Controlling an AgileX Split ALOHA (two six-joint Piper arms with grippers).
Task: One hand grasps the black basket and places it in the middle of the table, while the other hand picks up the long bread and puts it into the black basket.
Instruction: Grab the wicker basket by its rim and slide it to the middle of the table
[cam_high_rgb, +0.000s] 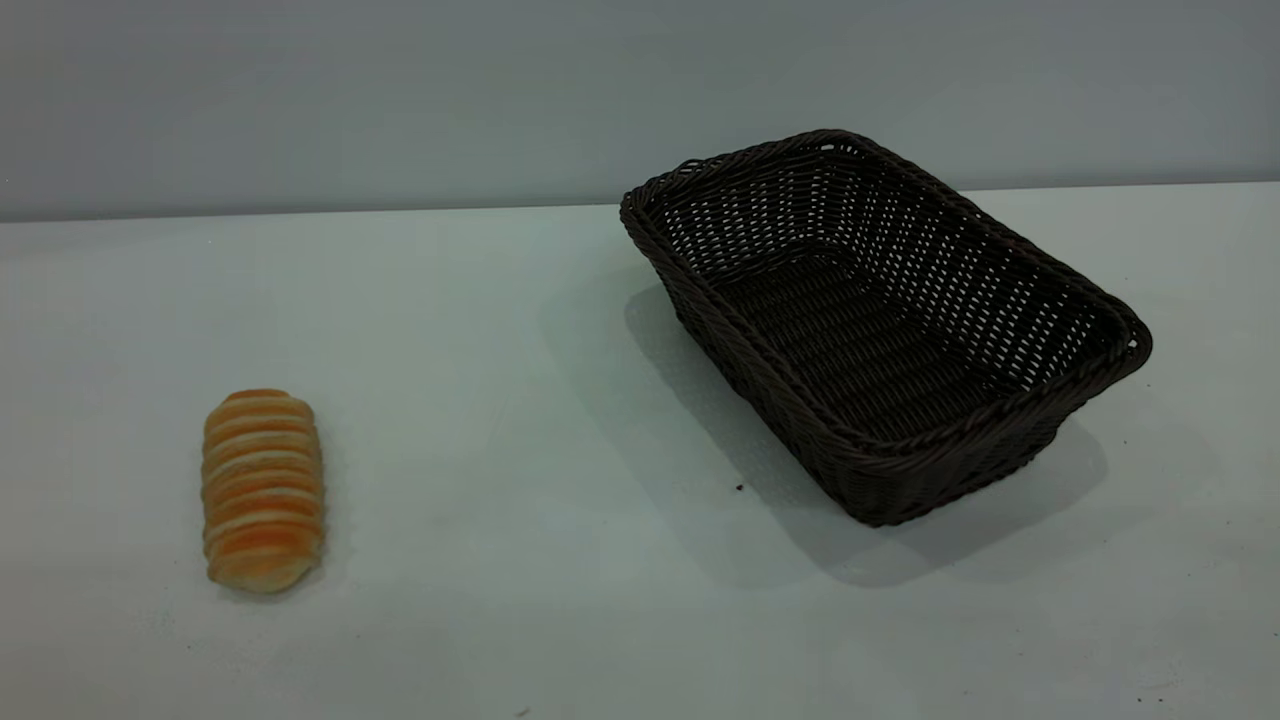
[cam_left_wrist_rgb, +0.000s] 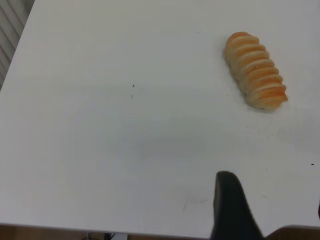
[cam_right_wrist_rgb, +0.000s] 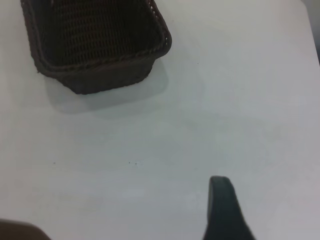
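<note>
The long bread (cam_high_rgb: 262, 490), ridged with orange and cream stripes, lies at the table's front left. The black basket (cam_high_rgb: 740, 370) stands empty at the right, turned at an angle. Neither arm shows in the exterior view. In the left wrist view the bread (cam_left_wrist_rgb: 256, 70) lies well ahead of my left gripper (cam_left_wrist_rgb: 274, 192), which hangs open over bare table (cam_left_wrist_rgb: 125, 140) near its edge. In the right wrist view one end of the basket (cam_right_wrist_rgb: 100, 75) lies far ahead of my right gripper (cam_right_wrist_rgb: 270, 192), open, with only one finger (cam_right_wrist_rgb: 222, 210) in view.
The pale table (cam_high_rgb: 520, 450) stretches wide between bread and basket. A grey wall (cam_high_rgb: 400, 100) stands behind its far edge. A few dark specks (cam_high_rgb: 739, 487) dot the surface near the basket.
</note>
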